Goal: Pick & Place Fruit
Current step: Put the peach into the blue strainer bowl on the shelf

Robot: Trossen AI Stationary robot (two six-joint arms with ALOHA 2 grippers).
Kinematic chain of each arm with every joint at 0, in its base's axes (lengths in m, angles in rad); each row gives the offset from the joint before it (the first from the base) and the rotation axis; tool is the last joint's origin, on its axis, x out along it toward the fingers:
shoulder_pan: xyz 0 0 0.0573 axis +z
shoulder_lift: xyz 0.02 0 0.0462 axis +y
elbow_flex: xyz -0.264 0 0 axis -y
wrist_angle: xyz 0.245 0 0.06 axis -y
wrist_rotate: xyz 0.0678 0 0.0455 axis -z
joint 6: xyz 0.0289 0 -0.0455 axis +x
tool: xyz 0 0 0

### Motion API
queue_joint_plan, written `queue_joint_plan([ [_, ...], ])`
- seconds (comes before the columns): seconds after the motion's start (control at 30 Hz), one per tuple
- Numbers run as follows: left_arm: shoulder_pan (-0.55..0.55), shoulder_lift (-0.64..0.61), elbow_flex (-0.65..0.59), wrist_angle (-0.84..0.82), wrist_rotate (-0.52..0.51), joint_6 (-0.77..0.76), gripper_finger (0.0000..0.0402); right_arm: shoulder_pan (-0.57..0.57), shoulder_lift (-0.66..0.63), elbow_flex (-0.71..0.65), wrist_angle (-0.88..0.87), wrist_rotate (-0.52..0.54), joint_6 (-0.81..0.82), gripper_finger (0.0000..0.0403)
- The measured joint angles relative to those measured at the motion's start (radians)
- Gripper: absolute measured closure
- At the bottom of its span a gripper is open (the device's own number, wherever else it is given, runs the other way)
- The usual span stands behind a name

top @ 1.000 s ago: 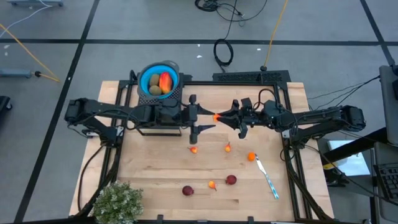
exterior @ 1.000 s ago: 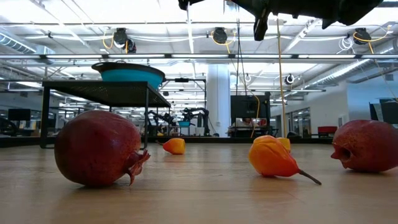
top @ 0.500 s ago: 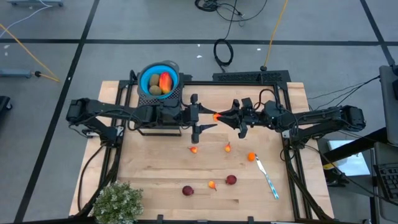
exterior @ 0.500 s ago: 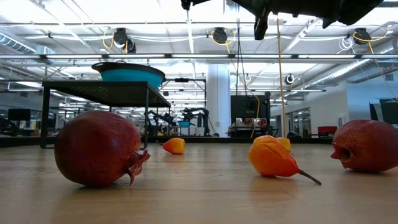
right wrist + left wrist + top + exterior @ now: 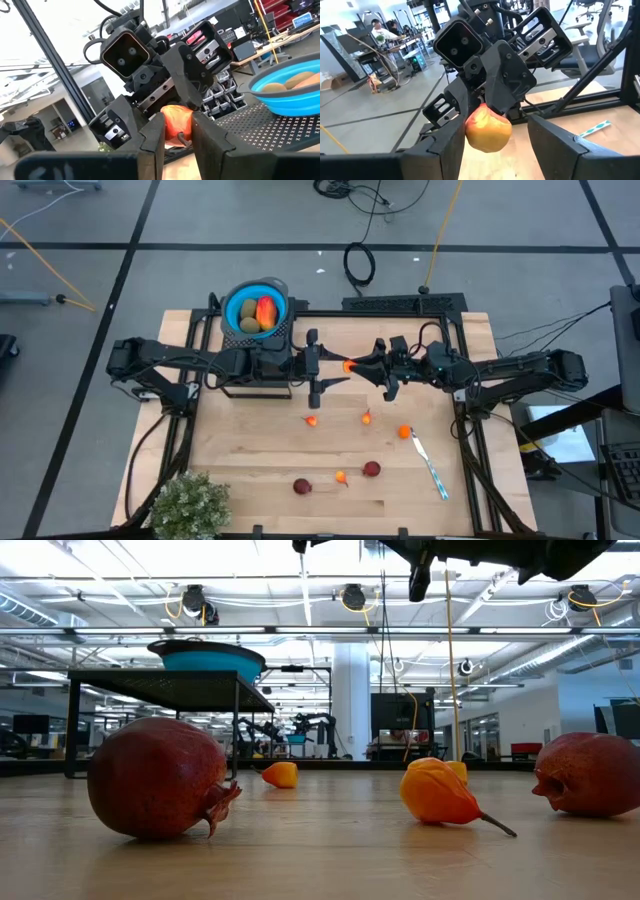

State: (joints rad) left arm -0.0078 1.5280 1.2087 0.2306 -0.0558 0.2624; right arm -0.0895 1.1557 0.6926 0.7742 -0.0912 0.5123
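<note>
One small orange toy fruit (image 5: 347, 366), mid-air above table centre: pinched by right gripper (image 5: 358, 364); left gripper (image 5: 321, 367) spread around it, not touching. I'd close left squarely before right lets go, then carry it to the blue bowl (image 5: 232, 306).

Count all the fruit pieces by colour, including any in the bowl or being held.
Small orange pieces: 5, one in the right gripper
Dark red balls: 2
Olive-brown ovals: 2, in the bowl
Red-orange oblong: 1, in the bowl
Total: 10
</note>
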Motion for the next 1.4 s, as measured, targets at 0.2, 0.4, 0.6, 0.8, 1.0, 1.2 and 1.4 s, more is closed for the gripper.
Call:
queue_joint_plan([
  [0.2, 0.001, 0.0, 0.0, 0.005, -0.003, 0.016, 0.0238, 0.0, 0.0, 0.0, 0.0, 0.011, 0.0, 0.0332],
  [0.4, 0.001, 0.0, 0.0, 0.005, -0.002, 0.024, 0.0267, 0.0, 0.0, 0.0, 0.001, 0.012, 0.0, 0.0332],
  [0.6, 0.001, 0.0, 0.0, 0.005, 0.015, 0.024, 0.0271, 0.0, 0.0, 0.0, 0.001, 0.012, 0.001, 0.0332],
  [0.8, -0.001, 0.0, 0.0, 0.005, 0.016, 0.046, 0.0269, 0.0, 0.0, 0.0, 0.001, 0.012, 0.0, 0.0332],
  [1.0, -0.002, 0.0, 0.0, 0.005, 0.01, 0.047, 0.0301, 0.0, 0.0, 0.0, 0.001, 0.012, 0.0, 0.0332],
  [1.2, -0.002, 0.0, -0.001, 0.005, 0.006, 0.046, 0.0303, 0.0, 0.0, 0.0, 0.001, 0.012, 0.0, 0.0329],
  [1.4, -0.002, 0.0, -0.001, -0.01, 0.006, 0.043, 0.0304, 0.0, 0.0, 0.0, -0.001, 0.013, 0.0, 0.0296],
])
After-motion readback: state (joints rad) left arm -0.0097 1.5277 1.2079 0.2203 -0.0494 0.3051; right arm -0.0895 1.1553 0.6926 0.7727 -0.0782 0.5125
